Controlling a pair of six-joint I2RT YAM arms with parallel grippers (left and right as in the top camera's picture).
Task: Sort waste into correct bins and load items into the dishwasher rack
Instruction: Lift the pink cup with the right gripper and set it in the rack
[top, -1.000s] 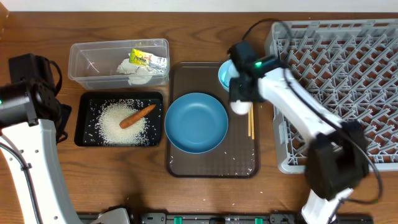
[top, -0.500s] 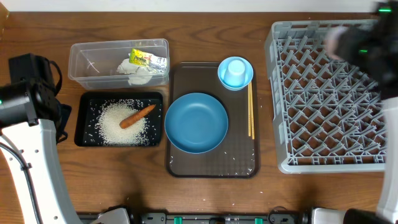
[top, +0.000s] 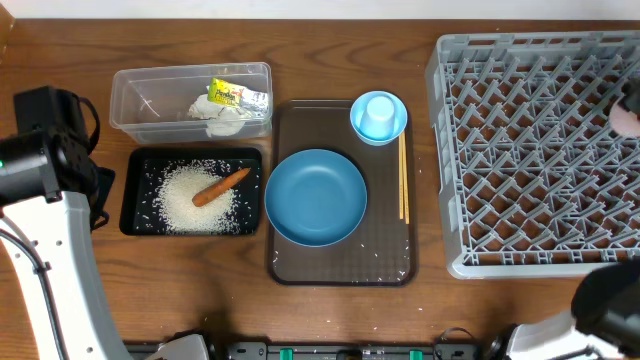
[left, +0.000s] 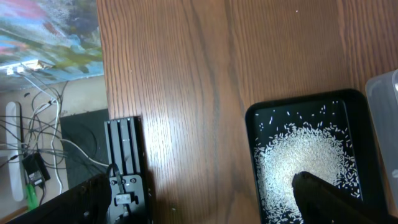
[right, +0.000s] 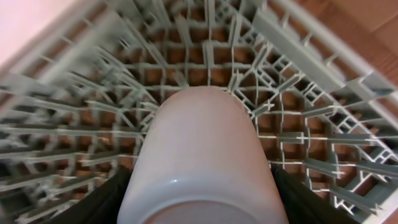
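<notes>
Left arm (top: 45, 160) stood at the far left edge of the surface (top: 330, 60). Left tool (left: 199, 186) released, fingers spread wide with nothing between them, hanging over bare wood just left of the black tray (top: 137, 190). Wrist view also caught a black bracket (left: 124, 162) at the surface edge and loose cables (left: 37, 143) beyond it. Tub (top: 135, 100) sat at the back left, holding the tissue (top: 220, 120) with the wrapper (top: 238, 95) lying on top, toward the tub's right end. Black tray lay just in front of the tub, rice (top: 190, 205) heaped in its middle with stray grains around, and the carrot (top: 222, 186) lying slantwise on the heap. Brown tray (top: 340, 265) was next to the right, near both bins. Bowl (top: 315, 197) sat upright on it, left of centre and empty. Blue cup (top: 378, 117) stood at the tray's back right corner. Chopsticks (top: 403, 180) lay together along the tray's right side, running front to back, just in front of the blue cup. Rack (top: 540, 150) took up the right side of the surface, apart from the brown tray. Right tool (right: 199, 202) was clenched on the white cup (right: 202, 143), a dark finger on either side, the cup held above the rack's pegs; whether it touched them could not be told. From overhead the cup showed only as a pale blur at the far right edge.
</notes>
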